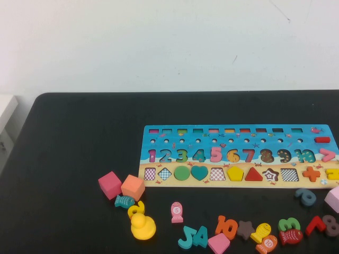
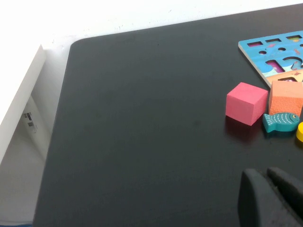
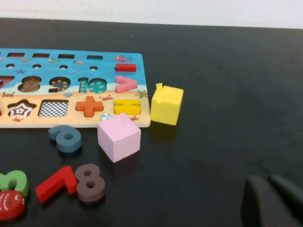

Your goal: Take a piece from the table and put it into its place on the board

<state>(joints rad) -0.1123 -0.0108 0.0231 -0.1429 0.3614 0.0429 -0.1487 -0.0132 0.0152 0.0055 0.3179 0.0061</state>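
The yellow pentagon piece (image 1: pixel 235 173) lies flat in the shape row of the board (image 1: pixel 233 138), between a checkered square cut-out and a red triangle. It fills its place, so the cut-out beneath is hidden. The board rests on the black table (image 1: pixel 79 137). Neither arm shows in the high view. In the left wrist view my left gripper (image 2: pixel 266 173) hovers high over bare table, away from the board's left corner (image 2: pixel 274 47), shut and empty. In the right wrist view my right gripper (image 3: pixel 268 179) is shut and empty over bare table, off the board's right end (image 3: pixel 57 97).
A pink cube (image 1: pixel 109 184), an orange cube (image 1: pixel 132 187), a teal fish (image 1: pixel 124 201) and a yellow duck (image 1: pixel 142 226) sit by the board's left end. A pink pentagon (image 1: pixel 219 243) and loose numbers line the front edge. A yellow cube (image 3: pixel 166 105) and a pale pink cube (image 3: pixel 119 136) stand at the board's right end.
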